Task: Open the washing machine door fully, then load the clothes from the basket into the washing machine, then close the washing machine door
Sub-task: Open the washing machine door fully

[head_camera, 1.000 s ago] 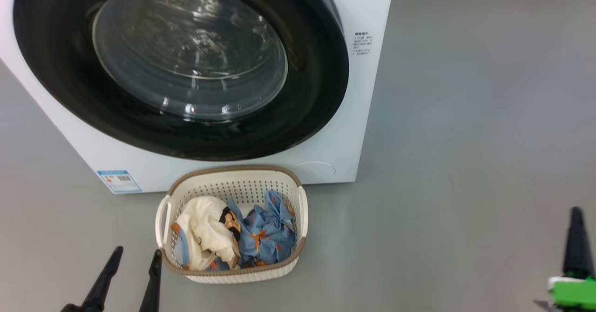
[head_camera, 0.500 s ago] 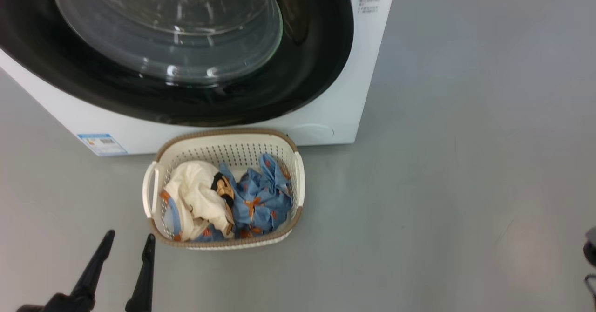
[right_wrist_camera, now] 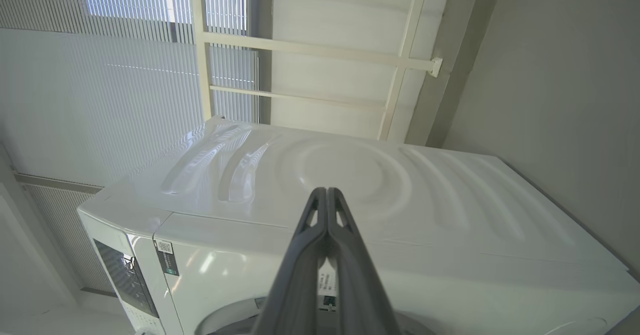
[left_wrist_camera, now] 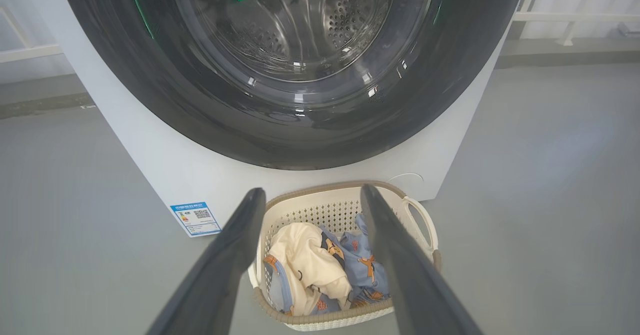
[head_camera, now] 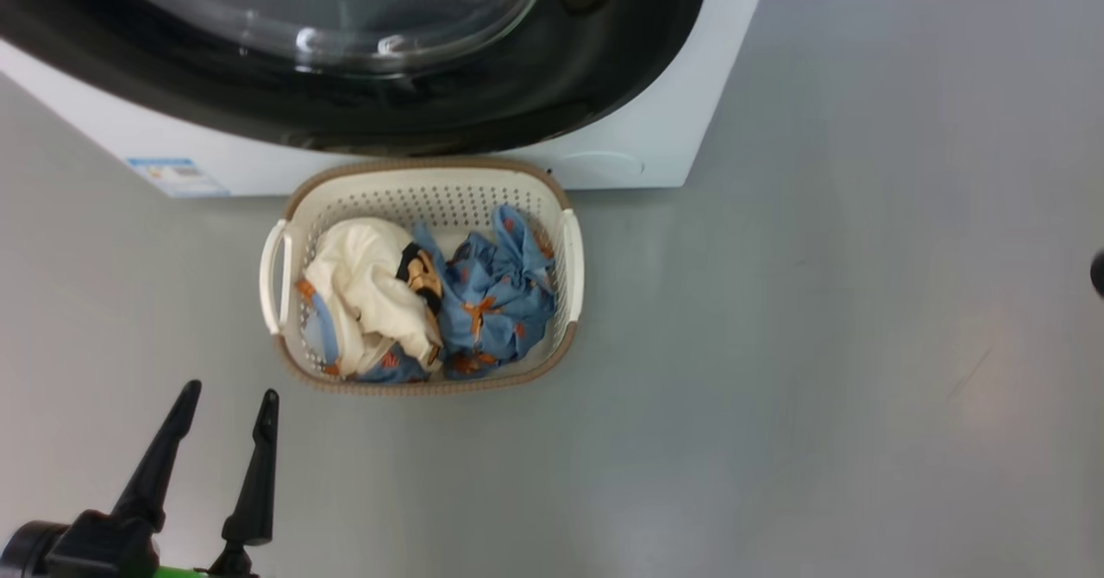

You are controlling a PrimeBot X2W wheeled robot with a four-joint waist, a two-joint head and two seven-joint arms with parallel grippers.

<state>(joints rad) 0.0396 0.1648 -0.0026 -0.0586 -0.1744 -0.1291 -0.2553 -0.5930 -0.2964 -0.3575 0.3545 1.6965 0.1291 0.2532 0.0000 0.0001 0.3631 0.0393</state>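
Black-rimmed washing machine door [head_camera: 362, 43] is sitting shut on the washing machine [head_camera: 655, 129] behind the basket [head_camera: 423, 166], clothes [head_camera: 431, 293] lying in the basket. I am holding my left gripper [head_camera: 230, 390] spread and empty near the basket, my right gripper [right_wrist_camera: 326, 191] pinched on nothing; closed tips are risking a slip off that glossy door.
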